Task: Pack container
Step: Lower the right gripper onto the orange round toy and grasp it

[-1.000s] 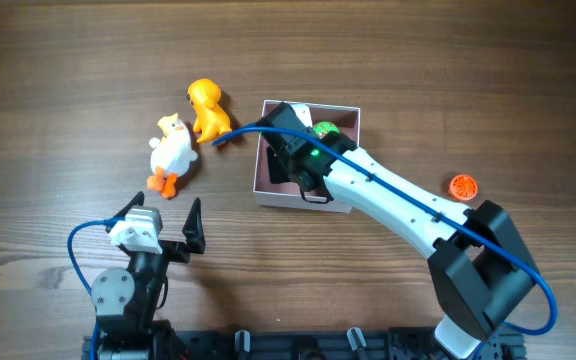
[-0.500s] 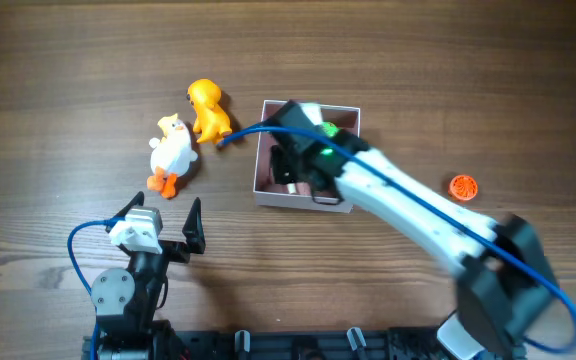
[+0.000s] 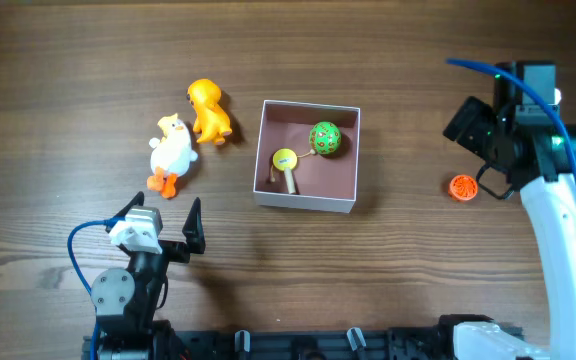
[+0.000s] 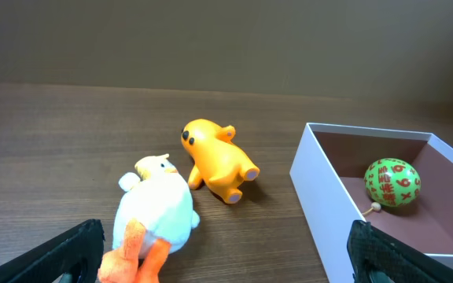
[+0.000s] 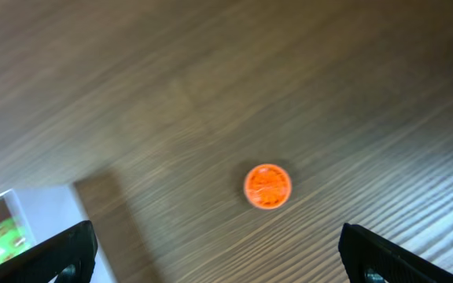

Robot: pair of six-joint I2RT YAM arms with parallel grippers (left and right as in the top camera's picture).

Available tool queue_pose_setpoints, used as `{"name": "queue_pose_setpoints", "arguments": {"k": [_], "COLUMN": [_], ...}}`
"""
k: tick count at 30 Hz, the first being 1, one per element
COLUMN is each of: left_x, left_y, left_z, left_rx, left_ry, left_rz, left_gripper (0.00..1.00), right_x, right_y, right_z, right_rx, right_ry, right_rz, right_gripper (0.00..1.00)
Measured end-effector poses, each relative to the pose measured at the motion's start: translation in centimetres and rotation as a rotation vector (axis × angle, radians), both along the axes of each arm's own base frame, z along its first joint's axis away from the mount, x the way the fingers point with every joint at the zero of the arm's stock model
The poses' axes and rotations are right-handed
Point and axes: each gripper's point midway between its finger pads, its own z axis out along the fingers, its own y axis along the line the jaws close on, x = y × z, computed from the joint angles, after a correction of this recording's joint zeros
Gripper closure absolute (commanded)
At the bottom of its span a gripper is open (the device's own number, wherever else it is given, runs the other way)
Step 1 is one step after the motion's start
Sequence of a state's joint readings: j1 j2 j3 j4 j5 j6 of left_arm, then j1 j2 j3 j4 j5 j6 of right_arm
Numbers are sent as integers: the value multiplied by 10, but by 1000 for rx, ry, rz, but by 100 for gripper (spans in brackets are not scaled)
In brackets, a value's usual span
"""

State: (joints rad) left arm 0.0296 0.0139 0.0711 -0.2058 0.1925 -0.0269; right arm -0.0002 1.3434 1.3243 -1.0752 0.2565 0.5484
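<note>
Centrally, the container (image 3: 306, 203) holds a green ball (image 3: 324, 138) and an indistinct yellow toy (image 3: 285, 160), with a white duck (image 3: 173, 150) and an orange toy animal at its 10 o'clock and an orange disc (image 3: 463, 187) at 3, while the left gripper (image 3: 163, 212) and right gripper (image 3: 476, 155) gape wide and empty.

Right arm (image 3: 558, 235): we note a white link between black housings and a blue cable (image 3: 473, 66) (one green light (image 3: 496, 72) glows). Left arm (image 3: 138, 275): black, with a grey disc (image 3: 111, 290), white block (image 3: 133, 228) and black-fingered left gripper (image 3: 164, 214).
</note>
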Motion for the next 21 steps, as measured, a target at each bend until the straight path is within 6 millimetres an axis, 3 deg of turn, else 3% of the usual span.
{"name": "queue_pose_setpoints", "arguments": {"k": [7, 10, 11, 14, 17, 21], "left_x": [0, 0, 0, 0, 0, 0], "left_y": [0, 0, 0, 0, 0, 0], "left_z": [0, 0, 0, 0, 0, 0], "left_rx": [0, 0, 0, 0, 0, 0], "left_ry": [0, 0, 0, 0, 0, 0], "left_rz": [0, 0, 0, 0, 0, 0], "left_gripper": [0, 0, 0, 0, 0, 0], "right_x": [8, 9, 5, -1, -1, 13], "right_y": [-5, -4, -4, -1, 1, 1], "right_z": [-68, -87, -106, -131, -145, -144], "right_rx": [20, 18, 18, 19, 24, 4], "right_ry": [164, 220, 286, 365, 388, 338], "right_rz": [10, 36, 49, 113, 152, 194], "right_gripper": [0, 0, 0, 0, 0, 0]}}
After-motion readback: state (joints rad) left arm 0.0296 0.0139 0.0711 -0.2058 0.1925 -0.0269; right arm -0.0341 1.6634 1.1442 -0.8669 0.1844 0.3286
